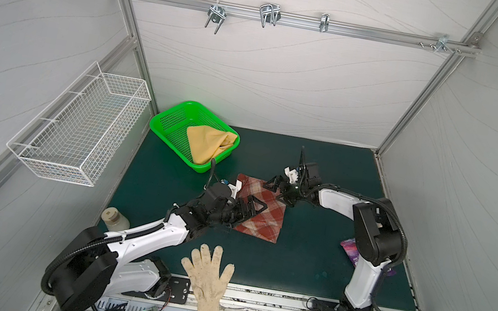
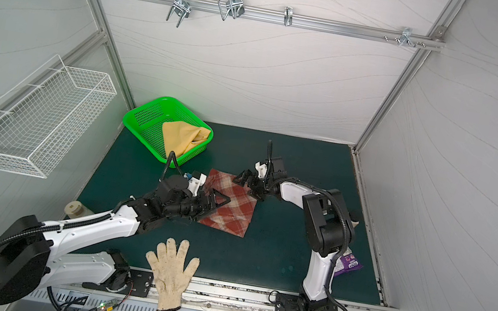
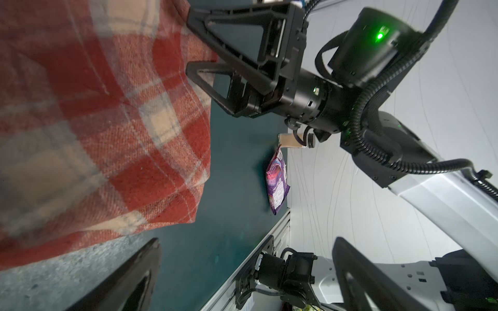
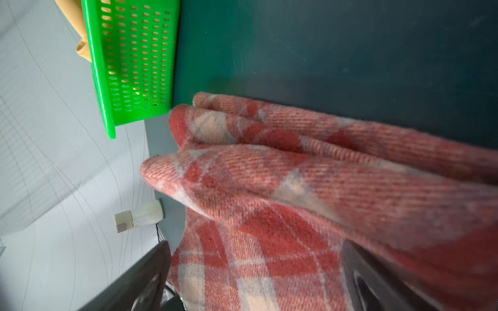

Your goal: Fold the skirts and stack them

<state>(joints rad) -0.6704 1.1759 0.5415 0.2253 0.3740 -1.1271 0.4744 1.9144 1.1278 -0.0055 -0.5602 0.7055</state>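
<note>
Two skirts are in view. The plaid skirt (image 1: 266, 223) lies folded flat near the middle of the dark green worktop (image 1: 308, 260). The mustard skirt (image 1: 205, 147) sits bunched in the green basket (image 1: 172, 120), just beyond the plaid skirt's far left corner, with one edge draped over the rim. The left end effector (image 1: 260, 209) is over the plaid skirt's left half, fingers spread and gripping nothing. The right end effector (image 1: 271, 192) is at the plaid skirt's far right edge, also spread and not closed on the cloth; contact cannot be told. A knitted glove (image 1: 207, 277) lies in front of the plaid skirt, and a purple packet (image 1: 349, 250) is well to its right.
</note>
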